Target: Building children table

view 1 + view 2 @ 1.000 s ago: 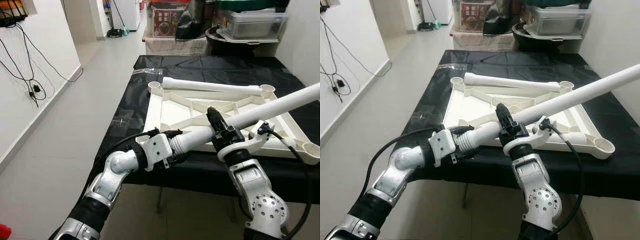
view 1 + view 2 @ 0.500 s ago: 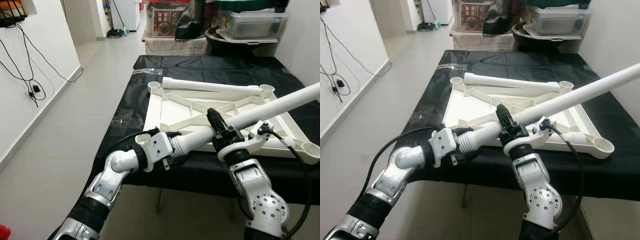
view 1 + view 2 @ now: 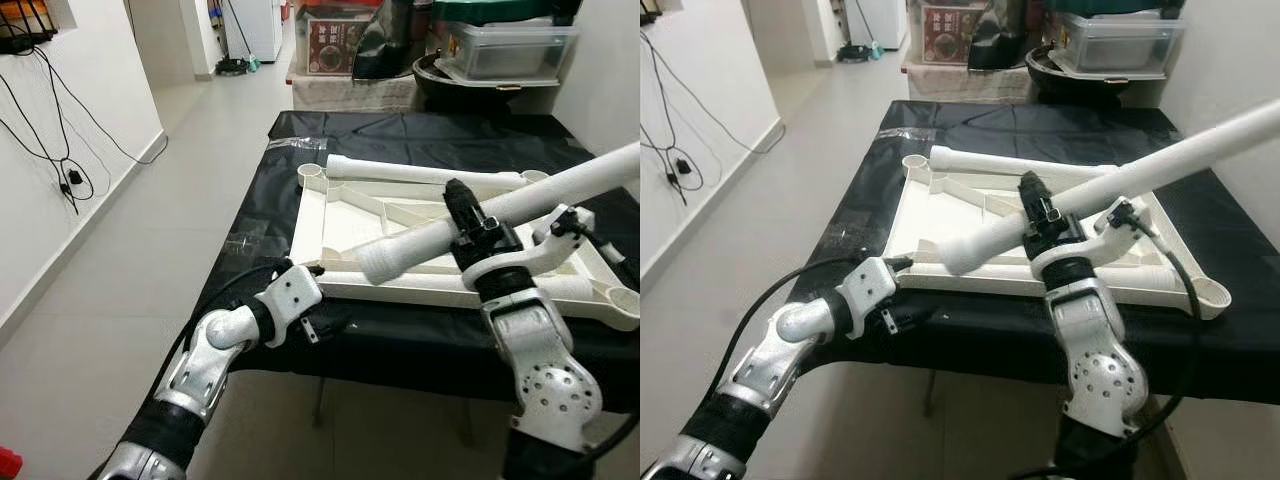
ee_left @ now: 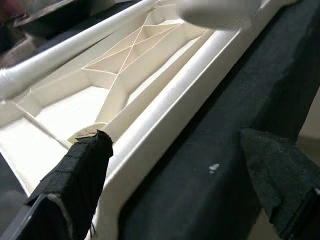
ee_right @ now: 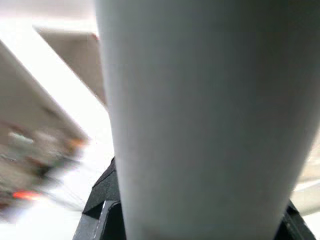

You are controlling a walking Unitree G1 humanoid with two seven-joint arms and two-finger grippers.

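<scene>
The white tabletop lay upside down on the black-covered table, its ribbed underside facing up and its near rim running along the table's near edge, with open leg sockets showing at its corners, one at the far left corner and one at the near right corner. No leg stood in any socket that could be seen, so the build looked to be at an early stage: by my judgement every leg was yet to be seated. One loose leg lay across the far rim of the tabletop, between the two far corners. A second leg, a long white tube with a ribbed end, was raised above the tabletop and slanted from over its near middle up toward the table's right side; the right gripper had its fingers closed around it a little way up from the ribbed end, and the right wrist view showed the tube pressed between the black fingers. The left gripper sat low at the table's near edge toward the left corner, its fingers spread wide apart and holding nothing, one over the tabletop's near rim and the other over the black cloth.
</scene>
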